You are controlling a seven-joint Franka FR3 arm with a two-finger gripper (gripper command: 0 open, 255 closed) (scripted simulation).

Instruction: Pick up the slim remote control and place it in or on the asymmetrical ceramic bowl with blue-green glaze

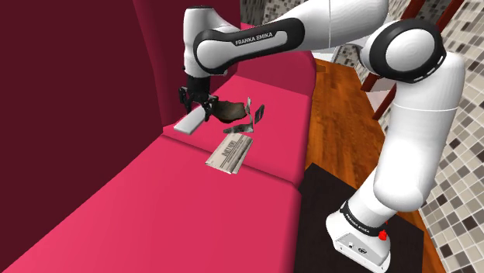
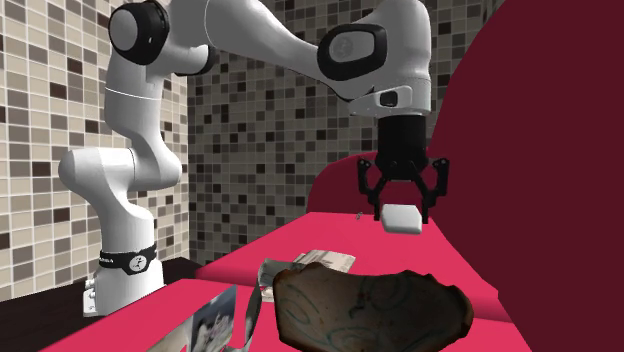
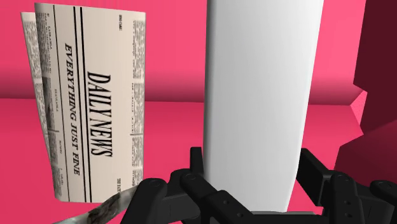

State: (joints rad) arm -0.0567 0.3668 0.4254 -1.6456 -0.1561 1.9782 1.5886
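The slim remote (image 1: 190, 122) is a plain white bar, and my gripper (image 1: 203, 108) is shut on one end of it, holding it in the air above the pink sofa seat (image 1: 155, 209). In the wrist view the remote (image 3: 261, 102) runs straight out from between the black fingers (image 3: 318, 175). The bowl (image 1: 225, 111) is dark brown with an uneven rim and sits on the seat just behind the gripper in the shoulder view. In the second exterior view the bowl (image 2: 370, 310) lies in the foreground, with the gripper (image 2: 402, 205) and remote (image 2: 402, 216) hanging beyond it.
A folded newspaper (image 1: 230, 152) lies on the seat beside the bowl and appears next to the remote in the wrist view (image 3: 89, 108). Small picture frames (image 1: 258, 115) stand close to the bowl. The dark red sofa back (image 1: 77, 93) rises beside the gripper. The black stand (image 1: 326, 194) sits by the wooden floor (image 1: 341, 85).
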